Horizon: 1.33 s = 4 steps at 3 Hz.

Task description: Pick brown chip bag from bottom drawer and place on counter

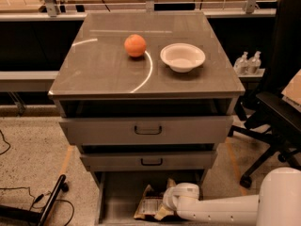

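Observation:
The brown chip bag [149,202] lies in the open bottom drawer [117,199], showing dark foil, tan edges and a white label panel. My gripper [165,210] reaches in from the right on a white arm and sits right at the bag's right edge, its wrist covering that side. The counter [103,67] is the glossy grey-brown top of the cabinet, with a thin curved white line on it.
An orange ball [135,45] and a white bowl [183,57] stand on the counter. Two upper drawers with black handles [147,130] stick out over the bottom drawer. A black office chair [277,107] is at the right, a black bar [49,202] on the floor left.

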Tool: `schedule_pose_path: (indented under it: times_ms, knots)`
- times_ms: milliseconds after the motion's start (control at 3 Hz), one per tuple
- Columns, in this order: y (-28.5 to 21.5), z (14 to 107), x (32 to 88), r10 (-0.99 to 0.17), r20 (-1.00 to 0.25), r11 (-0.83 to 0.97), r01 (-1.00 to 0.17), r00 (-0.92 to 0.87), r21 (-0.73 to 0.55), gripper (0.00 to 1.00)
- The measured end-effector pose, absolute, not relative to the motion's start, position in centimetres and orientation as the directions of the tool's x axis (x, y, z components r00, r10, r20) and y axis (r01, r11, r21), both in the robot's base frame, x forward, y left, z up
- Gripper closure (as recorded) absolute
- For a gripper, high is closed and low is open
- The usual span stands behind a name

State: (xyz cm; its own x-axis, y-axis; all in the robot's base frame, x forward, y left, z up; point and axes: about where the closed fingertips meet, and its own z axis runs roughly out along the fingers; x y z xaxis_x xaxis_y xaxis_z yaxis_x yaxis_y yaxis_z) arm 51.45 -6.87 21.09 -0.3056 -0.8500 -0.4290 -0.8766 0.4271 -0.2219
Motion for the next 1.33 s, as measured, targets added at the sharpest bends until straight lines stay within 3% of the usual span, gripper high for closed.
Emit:
schedule_pose_path:
  times_ms: [1333]
  knots:
    - [-7.0, 17.2, 52.5, -0.856, -0.421, 0.395, -0.905, -0.300, -0.157, 0.00]
